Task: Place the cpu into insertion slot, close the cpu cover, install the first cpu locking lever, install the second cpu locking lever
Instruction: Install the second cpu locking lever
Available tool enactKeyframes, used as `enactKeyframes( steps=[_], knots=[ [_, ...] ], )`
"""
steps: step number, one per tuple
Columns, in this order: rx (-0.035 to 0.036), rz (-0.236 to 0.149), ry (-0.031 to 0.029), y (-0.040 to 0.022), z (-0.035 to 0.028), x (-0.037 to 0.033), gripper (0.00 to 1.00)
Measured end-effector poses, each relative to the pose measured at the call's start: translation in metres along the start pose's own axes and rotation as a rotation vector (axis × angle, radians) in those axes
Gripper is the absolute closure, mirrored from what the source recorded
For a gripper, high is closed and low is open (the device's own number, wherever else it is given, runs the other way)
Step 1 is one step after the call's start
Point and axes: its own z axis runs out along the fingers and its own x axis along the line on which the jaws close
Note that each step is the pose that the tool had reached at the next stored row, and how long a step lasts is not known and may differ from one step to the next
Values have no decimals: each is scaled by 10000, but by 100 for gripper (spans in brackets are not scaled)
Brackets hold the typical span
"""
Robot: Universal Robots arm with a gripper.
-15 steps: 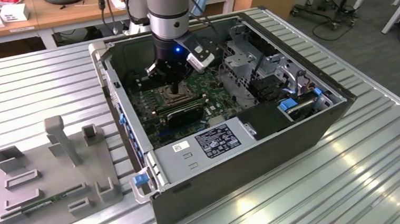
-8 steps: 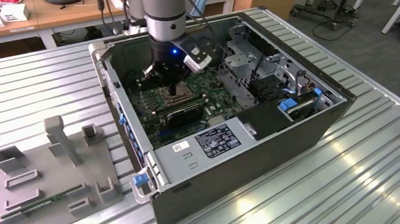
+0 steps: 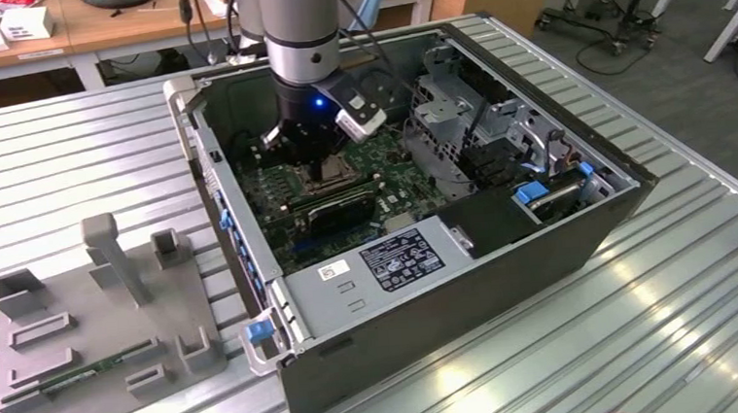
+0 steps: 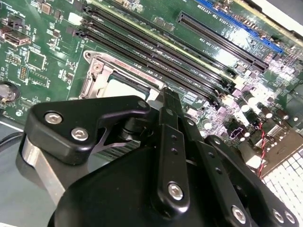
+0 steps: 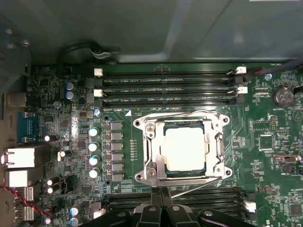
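Observation:
The cpu (image 5: 185,149), a pale square chip, sits in the insertion slot (image 5: 142,124) on the green motherboard (image 5: 47,94). The cpu cover (image 5: 217,146) lies flat around it as a silvery frame. One wire lever (image 5: 180,113) lies along the socket's side farthest from my fingertips. A second thin lever (image 5: 199,186) slants off the near side and ends close to them. My gripper (image 5: 161,190) is shut, with nothing visible between the fingers, just off the socket's edge. In the second wrist view the gripper (image 4: 168,92) stands beside the cpu (image 4: 125,87). In the exterior view the gripper (image 3: 320,166) hangs inside the case.
The open computer case (image 3: 579,221) lies on a slatted metal table (image 3: 54,160), with a power supply (image 3: 373,265) near the front and drive cages (image 3: 467,122) at the exterior view's right. Memory slots (image 5: 165,80) flank the socket. A grey fixture tray (image 3: 92,333) sits at the exterior view's left.

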Motion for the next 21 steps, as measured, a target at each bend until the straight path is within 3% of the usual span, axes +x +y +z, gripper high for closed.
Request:
enactKeyframes(
  steps=[8, 17, 21],
  knots=[
    [0, 2, -2, -8, 75, 29, 89],
    [-3, 1, -28, -16, 140, 127, 89],
    [-2, -1, -29, -18, 165, 133, 89]
  ],
)
